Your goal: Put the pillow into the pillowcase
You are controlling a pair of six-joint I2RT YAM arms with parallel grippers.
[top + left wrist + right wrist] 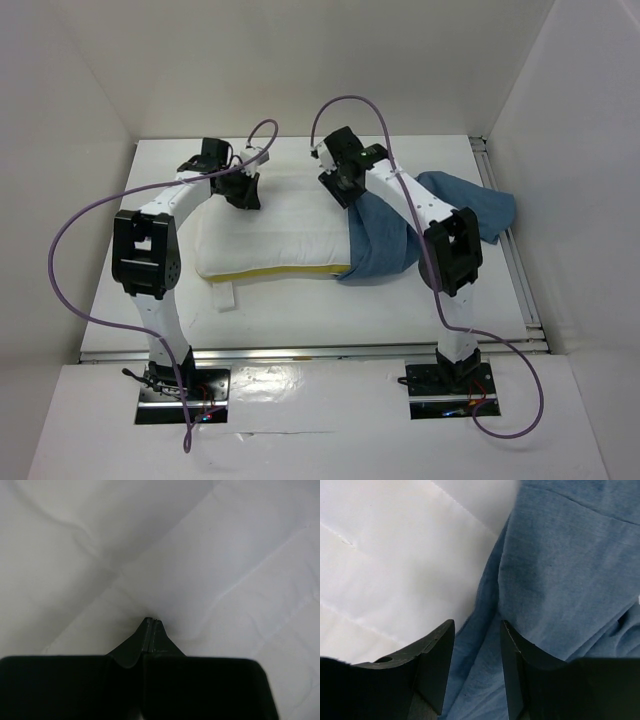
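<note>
Right claw (477, 625) astride pillowcase (560, 570) edge, just beside pillow (395, 555).

You're looking at a robotics lab test cell, not a home: plain white panels (70, 120) wall in a white tabletop (300, 310) edged with aluminium rails (300, 353), and the left arm (148, 250) and right arm (455, 255) stand bolted on black base plates (215, 385), purple cables (53, 255) looping loose around them.

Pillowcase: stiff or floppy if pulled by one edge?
Likely floppy: the pillowcase lies wrinkled and slumped around one end of the pillow, so a pinch would probably lift only a fold. Probably light for its size, being thin cloth in soft bunches. A push would likely crumple it rather than slide it whole.
</note>
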